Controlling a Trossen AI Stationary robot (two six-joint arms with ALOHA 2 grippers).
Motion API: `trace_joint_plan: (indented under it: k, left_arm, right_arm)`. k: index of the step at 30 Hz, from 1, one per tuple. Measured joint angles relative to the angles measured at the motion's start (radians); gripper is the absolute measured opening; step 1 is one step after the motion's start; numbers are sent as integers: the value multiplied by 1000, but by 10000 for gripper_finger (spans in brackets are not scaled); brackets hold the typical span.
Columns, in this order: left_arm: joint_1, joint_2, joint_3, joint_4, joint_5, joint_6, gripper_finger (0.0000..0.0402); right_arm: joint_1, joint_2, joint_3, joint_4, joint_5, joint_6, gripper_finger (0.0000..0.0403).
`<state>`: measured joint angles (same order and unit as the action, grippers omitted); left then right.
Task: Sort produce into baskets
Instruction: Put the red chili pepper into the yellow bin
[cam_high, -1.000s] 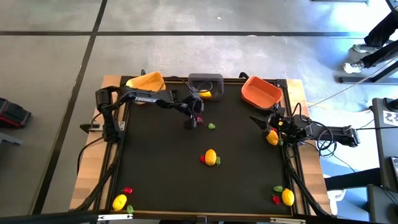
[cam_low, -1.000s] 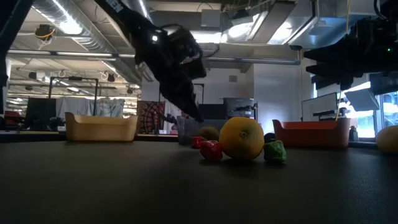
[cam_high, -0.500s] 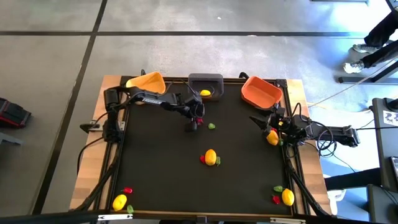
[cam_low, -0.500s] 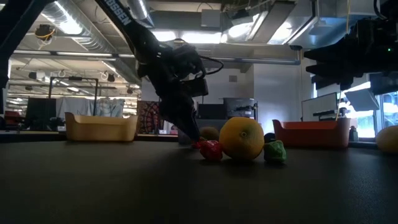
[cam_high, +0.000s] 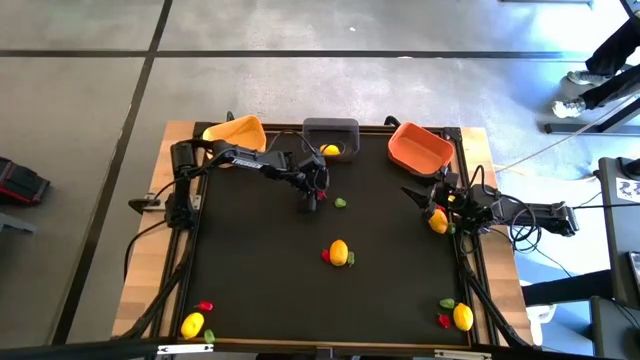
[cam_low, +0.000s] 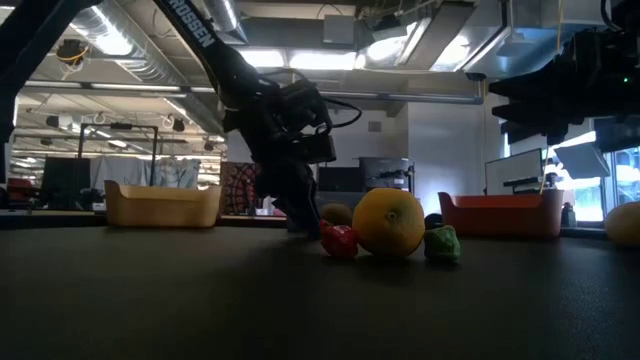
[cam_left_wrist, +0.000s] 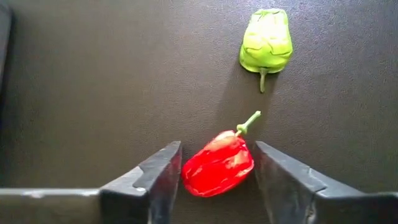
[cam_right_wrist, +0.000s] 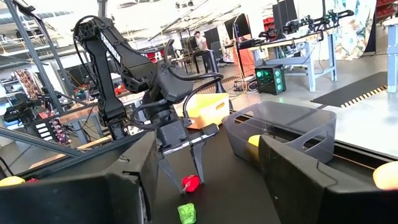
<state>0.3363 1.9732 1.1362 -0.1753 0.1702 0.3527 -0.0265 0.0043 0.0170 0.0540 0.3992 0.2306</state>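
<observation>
A small red pepper (cam_left_wrist: 217, 165) lies on the black table top, with a green pepper (cam_left_wrist: 266, 42) just beyond it. My left gripper (cam_high: 313, 198) is open and down at the table. Its two fingers stand on either side of the red pepper, as the right wrist view (cam_right_wrist: 191, 182) also shows. The yellow-orange basket (cam_high: 236, 130), the dark grey basket (cam_high: 331, 133) holding a lemon (cam_high: 330, 150), and the orange basket (cam_high: 419, 146) stand along the far edge. My right gripper (cam_high: 418, 194) is open and empty at the right edge, beside a lemon (cam_high: 438, 221). My left gripper's fingers (cam_left_wrist: 163, 180) point down at the table and stand close to the red pepper's two sides (cam_left_wrist: 189, 174). I cannot tell whether they touch it. The pepper lies flat on the table.
A lemon (cam_high: 339, 252) with a red and a green piece lies mid-table. Another lemon (cam_high: 192, 323) with a red piece (cam_high: 205, 306) lies at the near left corner. A third lemon (cam_high: 462, 316) with small pieces lies at the near right corner.
My left gripper has come down to the table top, so its open fingers now stand around the red pepper. The pepper has stayed where it was.
</observation>
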Motion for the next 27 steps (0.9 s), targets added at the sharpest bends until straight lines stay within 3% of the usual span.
trace_joint_plan:
  k: [10, 27]
  left_arm:
    - [0, 0, 0, 0, -1, 15, 138]
    - [0, -1, 0, -5, -4, -103, 134]
  right_arm:
    - [0, 0, 0, 0, 0, 0, 214]
    - [0, 0, 0, 0, 0, 0, 214]
